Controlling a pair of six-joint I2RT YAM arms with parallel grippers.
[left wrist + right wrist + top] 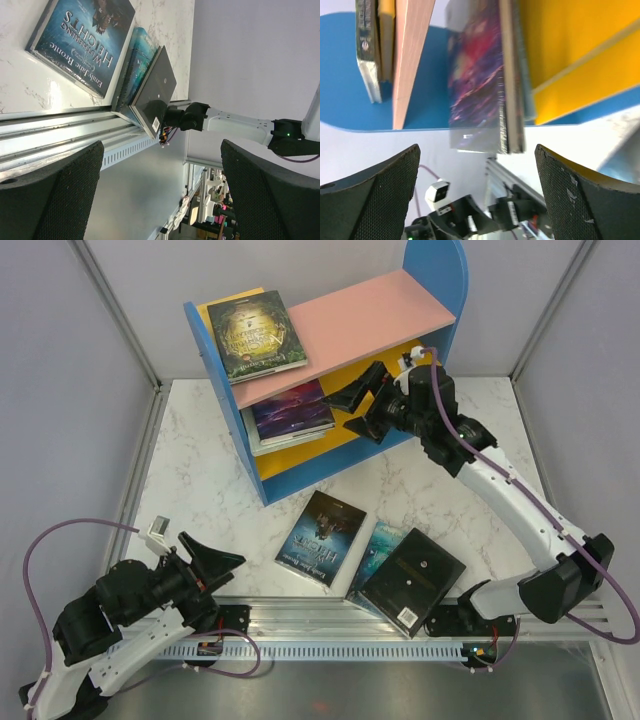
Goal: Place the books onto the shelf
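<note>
The shelf [228, 425] stands at the back, with a pink top board [370, 315] and yellow lower boards. A dark green book with a gold emblem [255, 333] lies on a yellow book on the top board. A purple galaxy book [292, 408] tops a small stack on the middle board. My right gripper [338, 410] is open just right of that stack. In the right wrist view the purple book [475, 75] lies ahead of the wide jaws, with nothing between them. A dark blue book [321, 537], a teal book [378, 545] and a black book [412, 580] lie on the table. My left gripper [222, 575] is open and empty near its base.
A metal rail [330, 615] runs along the near table edge, and the black book overhangs it. Grey walls close in the marble table [200, 490] on both sides. In the left wrist view the dark blue book [80, 40] and black book [155, 95] lie beyond the rail.
</note>
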